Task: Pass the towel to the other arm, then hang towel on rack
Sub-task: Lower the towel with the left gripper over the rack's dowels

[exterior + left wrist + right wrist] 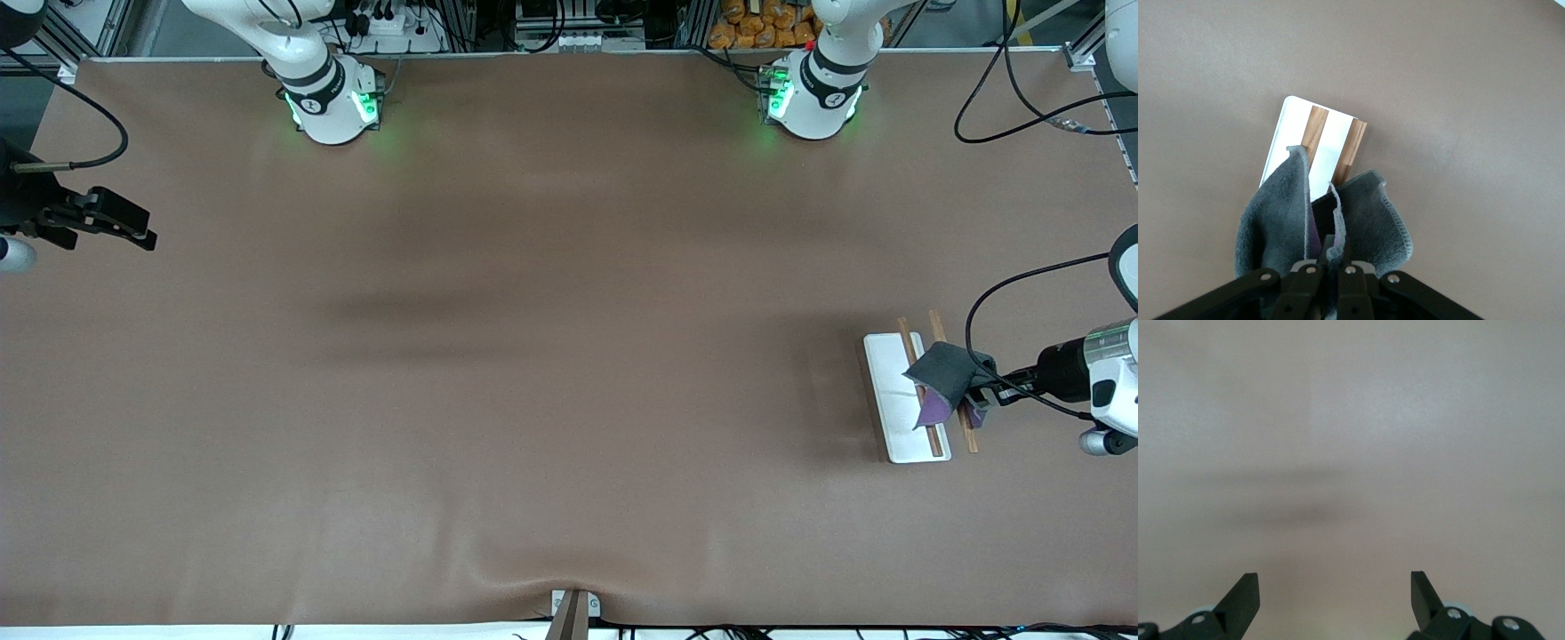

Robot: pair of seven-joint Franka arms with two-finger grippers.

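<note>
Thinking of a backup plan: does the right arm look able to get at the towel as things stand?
Probably not readily. The right gripper waits, open, at its own end of the table, while the towel hangs over the rack at the left arm's end, pinched in the left gripper.

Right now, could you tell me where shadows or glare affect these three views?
Front view: green base lights glow on the table, and a soft shadow falls beside the rack. Left wrist view: evenly lit, with the towel sharp in the left gripper. Right wrist view: pale and washed out, faint shadow bands above the open right gripper.
</note>
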